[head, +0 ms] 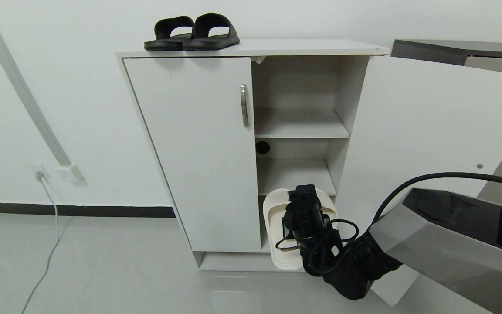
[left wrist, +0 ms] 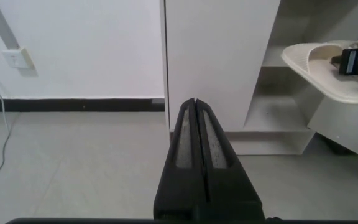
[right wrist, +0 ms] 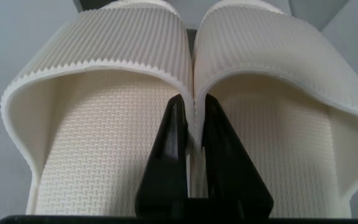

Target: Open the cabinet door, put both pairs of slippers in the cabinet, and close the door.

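So the right gripper (right wrist: 191, 106) is clamped on the cream slippers (head: 272, 213), lower center, mid-stow. Next, push them into the cabinet (head: 198, 152). Left gripper (left wrist: 195, 109) fingers are pressed together.

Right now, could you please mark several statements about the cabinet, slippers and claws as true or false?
1. The black slippers sit on top of the cabinet. True.
2. Both cabinet doors are closed. False: the right door stands open; the left door is closed.
3. The right claw pinches the cream slippers together. True.
4. The left claw holds a slipper. False: it is shut and empty.
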Controlling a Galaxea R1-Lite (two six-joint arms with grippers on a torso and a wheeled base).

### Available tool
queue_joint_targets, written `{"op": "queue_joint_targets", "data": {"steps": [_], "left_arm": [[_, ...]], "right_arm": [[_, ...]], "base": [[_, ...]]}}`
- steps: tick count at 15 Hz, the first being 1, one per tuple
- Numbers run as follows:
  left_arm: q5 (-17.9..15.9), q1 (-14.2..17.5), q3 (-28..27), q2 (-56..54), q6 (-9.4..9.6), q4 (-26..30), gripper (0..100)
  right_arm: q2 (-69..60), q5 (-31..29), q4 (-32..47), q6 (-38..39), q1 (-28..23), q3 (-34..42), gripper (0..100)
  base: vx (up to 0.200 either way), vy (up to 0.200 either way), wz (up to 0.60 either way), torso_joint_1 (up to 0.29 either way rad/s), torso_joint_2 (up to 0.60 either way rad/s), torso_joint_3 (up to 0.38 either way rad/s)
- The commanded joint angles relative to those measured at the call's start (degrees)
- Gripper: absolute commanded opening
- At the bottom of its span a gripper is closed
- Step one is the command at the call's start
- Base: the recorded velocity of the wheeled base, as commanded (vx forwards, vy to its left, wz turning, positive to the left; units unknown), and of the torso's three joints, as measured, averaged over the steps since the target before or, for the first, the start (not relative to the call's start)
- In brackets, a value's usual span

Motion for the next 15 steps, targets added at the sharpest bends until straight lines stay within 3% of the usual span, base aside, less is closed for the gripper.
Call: {"op": "queue_joint_targets", "data": {"steps": [1, 9, 15], "left_arm": [[0.01, 0.02, 0.0, 0.05, 0.04, -0.01, 0], [0.01, 0.02, 0.0, 0.14, 0.04, -0.01, 0], [0.01, 0.02, 0.0, 0.05, -0.05, -0.01, 0]], "right_arm": [[1.07, 0.02, -0.03, 0.08, -0.68, -0.66, 0], [2.92, 0.81, -0.11, 0.08, -2.17, -3.47, 0], [3.45, 0.81, -0.29, 0.08, -2.26, -3.91, 0]], "base": [[0.0, 0.0, 0.0, 0.0, 0.0, 0.0], [0.0, 0.0, 0.0, 0.0, 0.0, 0.0], [0.0, 0.0, 0.0, 0.004, 0.0, -0.157]]}}
